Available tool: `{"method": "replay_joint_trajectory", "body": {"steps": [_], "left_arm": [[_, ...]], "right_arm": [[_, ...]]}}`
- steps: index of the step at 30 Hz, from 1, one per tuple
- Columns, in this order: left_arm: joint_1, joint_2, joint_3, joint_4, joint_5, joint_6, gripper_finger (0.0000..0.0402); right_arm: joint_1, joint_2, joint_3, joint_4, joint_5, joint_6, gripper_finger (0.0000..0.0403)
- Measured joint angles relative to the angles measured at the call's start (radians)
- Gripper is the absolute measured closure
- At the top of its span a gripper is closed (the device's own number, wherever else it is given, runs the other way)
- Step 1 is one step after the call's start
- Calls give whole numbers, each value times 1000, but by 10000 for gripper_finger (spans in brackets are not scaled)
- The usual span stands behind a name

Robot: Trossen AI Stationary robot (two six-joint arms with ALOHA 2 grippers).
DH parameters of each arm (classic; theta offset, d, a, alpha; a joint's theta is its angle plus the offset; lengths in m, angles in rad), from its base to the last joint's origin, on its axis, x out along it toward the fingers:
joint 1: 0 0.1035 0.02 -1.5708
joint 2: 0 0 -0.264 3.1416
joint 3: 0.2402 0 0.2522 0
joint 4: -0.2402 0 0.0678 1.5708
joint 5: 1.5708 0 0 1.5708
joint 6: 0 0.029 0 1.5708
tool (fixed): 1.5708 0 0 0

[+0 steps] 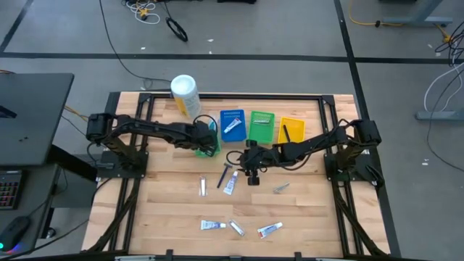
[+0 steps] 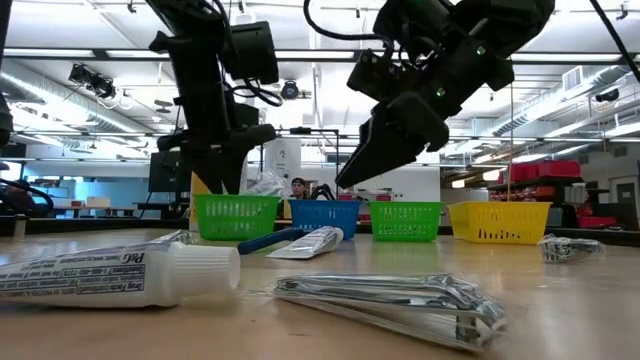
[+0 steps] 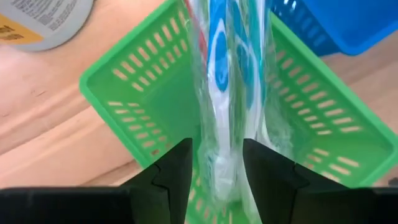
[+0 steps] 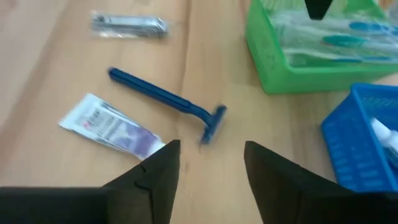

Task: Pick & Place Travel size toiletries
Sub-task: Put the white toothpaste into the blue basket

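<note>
Wooden table: bins, scattered toiletries.

Landmark: white canister with yellow label, standing at the far edge of the wooden table.
Green bin: just beside the canister, nearer side.
Blue bin: right of it.
Second green bin: next along.
Yellow bin: farthest from canister.

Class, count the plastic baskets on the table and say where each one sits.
4, in a row at the table's far side: a green basket under the left tool, then a blue basket, another green basket, and a yellow basket. None seems hidden.
</note>
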Motion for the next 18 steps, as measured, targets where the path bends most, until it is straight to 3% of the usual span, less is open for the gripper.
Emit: {"method": "replay_joint_trajectory", "body": {"steps": [4,9,18], "left_arm": [[-15,0,13,-68,-1,-11,251],[-36,-18,38,-181,-55,-21,250],[-113,-151,42,-183,-51,21,253]], "right_arm": [[7,0,0,4,-13,0,191],[28,0,0,11,-157,-11,190],[42,22,0,108,-190,-51,190]]}}
